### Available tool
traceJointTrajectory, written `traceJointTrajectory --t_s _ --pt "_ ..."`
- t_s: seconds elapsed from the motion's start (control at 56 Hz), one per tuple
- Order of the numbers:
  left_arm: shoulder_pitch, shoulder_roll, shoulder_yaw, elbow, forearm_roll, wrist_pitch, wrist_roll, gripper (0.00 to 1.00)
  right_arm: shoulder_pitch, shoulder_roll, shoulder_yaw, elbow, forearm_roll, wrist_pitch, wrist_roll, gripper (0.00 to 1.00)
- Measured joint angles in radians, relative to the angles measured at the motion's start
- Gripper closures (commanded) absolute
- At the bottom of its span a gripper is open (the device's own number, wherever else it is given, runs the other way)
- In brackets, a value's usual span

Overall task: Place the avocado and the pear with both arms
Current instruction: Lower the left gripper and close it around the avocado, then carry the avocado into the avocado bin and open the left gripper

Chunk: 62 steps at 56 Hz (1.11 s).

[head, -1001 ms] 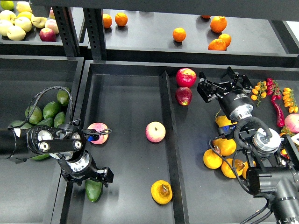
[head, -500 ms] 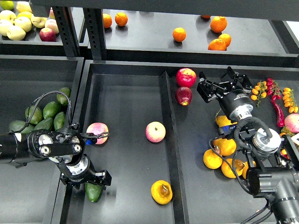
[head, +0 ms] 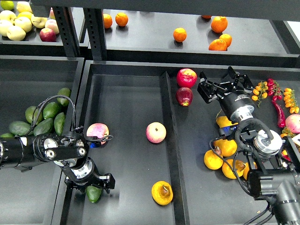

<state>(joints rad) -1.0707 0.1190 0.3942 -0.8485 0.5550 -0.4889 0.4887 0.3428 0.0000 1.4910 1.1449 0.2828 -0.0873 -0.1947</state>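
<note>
The mid-green avocado [head: 93,194] lies at the front left of the middle tray [head: 126,93], partly hidden under my left gripper [head: 89,182]. That gripper hangs just over it, its fingers spread wider than the fruit. The yellow-orange pear [head: 162,192] with its dark brown blotch lies on the tray floor near the front, right of the avocado, with nothing touching it. My right gripper [head: 221,83] is open and empty over the right tray, near two red apples.
Two pink apples [head: 98,132] [head: 155,132] lie in the middle tray. Darker avocados [head: 42,119] are piled in the left tray. Red apples [head: 186,77], yellow pears [head: 225,149] and chillies [head: 277,110] fill the right tray. A divider [head: 169,140] separates the trays. Oranges [head: 179,34] sit on the shelf.
My left arm has slid down and a little away from the left edge, with its gripper staying over the avocado. The avocado, the pear and the right arm have not moved.
</note>
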Motion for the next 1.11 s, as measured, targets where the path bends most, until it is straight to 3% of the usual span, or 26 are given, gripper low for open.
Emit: traceJointTrajectory --t_s 0.447,0.483,0.5,0.59,1.108 --pt "0.000 -0.005 -0.006 0.000 -0.017 0.000 0.000 0.56 -0.010 0.000 -0.006 0.004 0.001 0.009 0.000 0.00" --pt "0.000 -0.005 -0.008 0.000 -0.021 0.000 0.000 0.60 -0.010 0.000 -0.006 0.004 0.001 0.009 0.000 0.00" --pt "0.000 -0.005 -0.008 0.000 -0.023 0.000 0.000 0.67 -0.010 0.000 -0.006 0.005 0.001 0.009 0.000 0.00" --pt "0.001 -0.004 -0.011 0.000 -0.047 0.000 0.000 0.73 -0.010 0.000 -0.007 0.009 0.001 0.009 0.000 0.00" --pt "-0.081 0.032 -0.127 -0.018 -0.076 0.000 0.000 0.77 -0.012 0.000 -0.008 0.015 0.001 0.009 0.000 0.00"
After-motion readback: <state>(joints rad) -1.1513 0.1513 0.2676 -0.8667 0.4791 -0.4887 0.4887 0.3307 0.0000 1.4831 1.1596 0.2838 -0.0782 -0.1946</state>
